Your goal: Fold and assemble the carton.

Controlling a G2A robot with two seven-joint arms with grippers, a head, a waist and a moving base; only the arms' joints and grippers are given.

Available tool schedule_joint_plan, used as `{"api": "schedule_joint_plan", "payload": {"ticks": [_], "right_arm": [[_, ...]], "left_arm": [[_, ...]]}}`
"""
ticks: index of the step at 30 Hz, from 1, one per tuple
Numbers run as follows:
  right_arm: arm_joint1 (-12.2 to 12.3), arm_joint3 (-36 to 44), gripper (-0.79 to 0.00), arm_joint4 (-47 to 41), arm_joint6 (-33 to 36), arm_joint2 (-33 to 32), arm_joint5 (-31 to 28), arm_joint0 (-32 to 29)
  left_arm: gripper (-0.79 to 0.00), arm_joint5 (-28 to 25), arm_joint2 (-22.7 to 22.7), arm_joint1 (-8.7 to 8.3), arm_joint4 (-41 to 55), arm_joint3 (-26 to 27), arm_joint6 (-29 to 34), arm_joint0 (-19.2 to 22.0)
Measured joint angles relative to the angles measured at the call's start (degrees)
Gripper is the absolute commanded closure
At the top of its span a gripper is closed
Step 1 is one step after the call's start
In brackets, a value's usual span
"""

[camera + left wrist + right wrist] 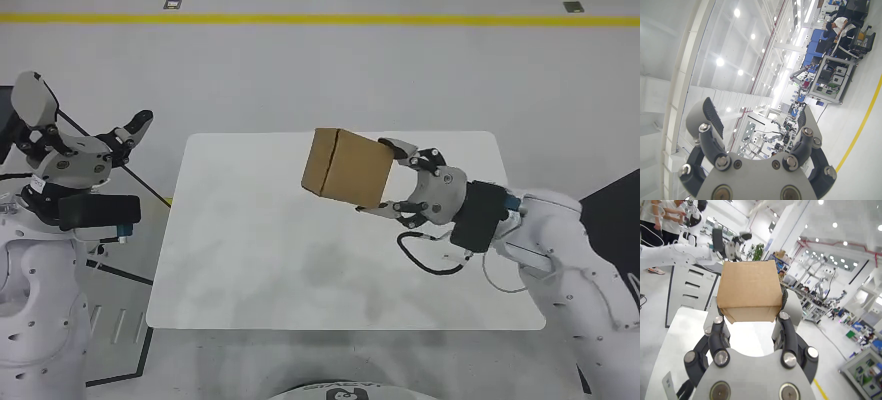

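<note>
Cardboard, plain brown: the carton (347, 167) is already box-shaped and hangs tilted above the far half of the white table (250, 260), touching nothing but the right gripper (392, 178). That gripper's fingers are spread about as wide as the box and press on two opposite side walls near one end, with the rest of the carton sticking out past the fingertips.

From the right wrist view, the carton (748, 285) shows one closed face and a loose-looking flap edge on the side nearest the palm. Whether the far end is tucked shut I cannot tell.

To finish well, the grip should be firm enough to stop the box slipping but not so hard that the walls bow. The carton likely wants setting down flat on the table before any flap is pressed, so that the fold has something to push against.

The left gripper (130, 130) is well apart, off the table's left edge, its fingers wide apart and empty.

Count: one carton, one table, two grippers.
</note>
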State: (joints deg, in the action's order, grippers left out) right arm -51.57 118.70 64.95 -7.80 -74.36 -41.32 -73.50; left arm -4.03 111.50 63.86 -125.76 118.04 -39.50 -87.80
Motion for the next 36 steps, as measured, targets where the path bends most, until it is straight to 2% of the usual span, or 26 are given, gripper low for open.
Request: {"api": "schedule_joint_plan", "payload": {"ticks": [3,9,21,28,36], "right_arm": [[-0.1,-2.0,0.000,-3.4,4.8,0.8,-1.1,0.3],[-0.3,-6.5,0.000,-6.5,10.3,2.6,-1.9,1.1],[-0.5,-7.5,0.000,-6.2,11.7,3.1,-0.5,1.0],[-1.1,-12.6,0.000,-1.8,17.6,6.2,3.8,1.1],[-1.8,-19.2,0.000,-4.2,16.8,8.7,2.7,1.4]], "left_arm": [[-0.785,0.0,0.0,0.00,0.0,0.0,0.0,0.0],[-0.785,0.0,0.0,0.00,0.0,0.0,0.0,0.0],[-0.785,0.0,0.0,0.00,0.0,0.0,0.0,0.0],[-0.785,0.0,0.0,0.00,0.0,0.0,0.0,0.0],[-0.785,0.0,0.0,0.00,0.0,0.0,0.0,0.0]]}}
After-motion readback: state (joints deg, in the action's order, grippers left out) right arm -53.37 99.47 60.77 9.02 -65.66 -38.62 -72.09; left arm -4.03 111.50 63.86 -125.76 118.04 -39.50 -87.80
